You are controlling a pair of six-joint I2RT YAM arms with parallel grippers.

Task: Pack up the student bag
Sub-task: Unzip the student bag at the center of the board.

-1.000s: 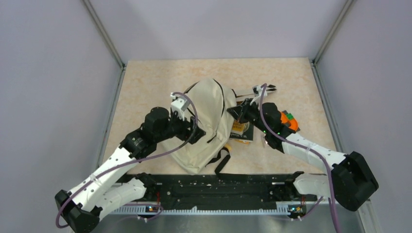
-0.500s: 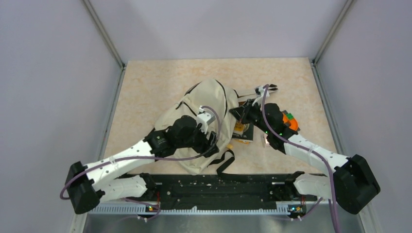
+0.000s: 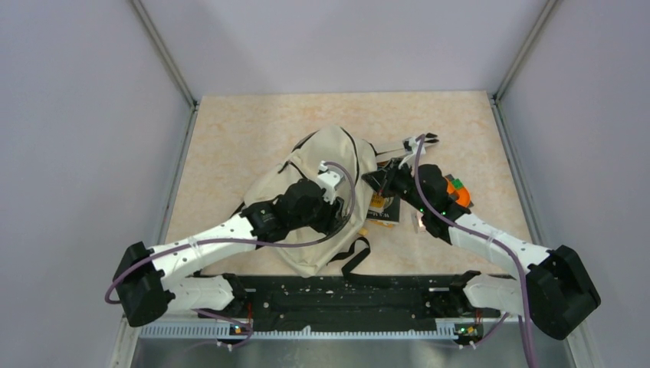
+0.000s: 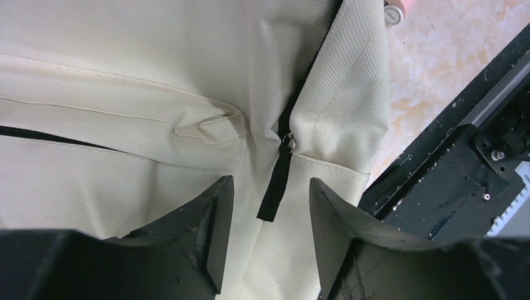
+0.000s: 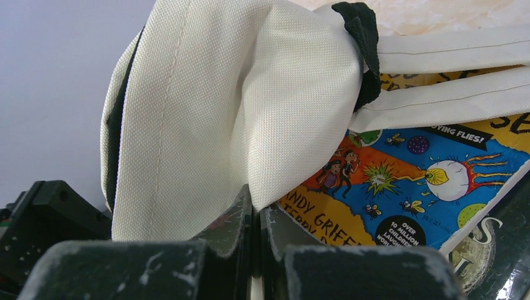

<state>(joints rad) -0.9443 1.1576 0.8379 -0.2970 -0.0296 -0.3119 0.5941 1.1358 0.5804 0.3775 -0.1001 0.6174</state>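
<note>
BAG: beige canvas student bag (image 3: 326, 165) mid-table, well apart from far and left edges of marbled tabletop (image 3: 253, 126) | LEFT: left gripper (image 4: 269, 206) half-spread, straddling black zipper pull (image 4: 275, 187), not gripping | RIGHT: right gripper (image 5: 256, 215) pinched shut on bag's cream fabric | CHANGE: left gripper has come down and a little to the right over bag, jaws narrower | RIGHT-WRIST ONLY: colourful comic-cover book (image 5: 400, 187) beneath bag's straps (image 5: 450, 100)

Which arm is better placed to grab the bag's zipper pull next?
Left. The left end effector hangs open over the bag with the black zipper pull between its fingers. The right end effector is shut on a fold of the bag beside the book, so it is occupied.
</note>
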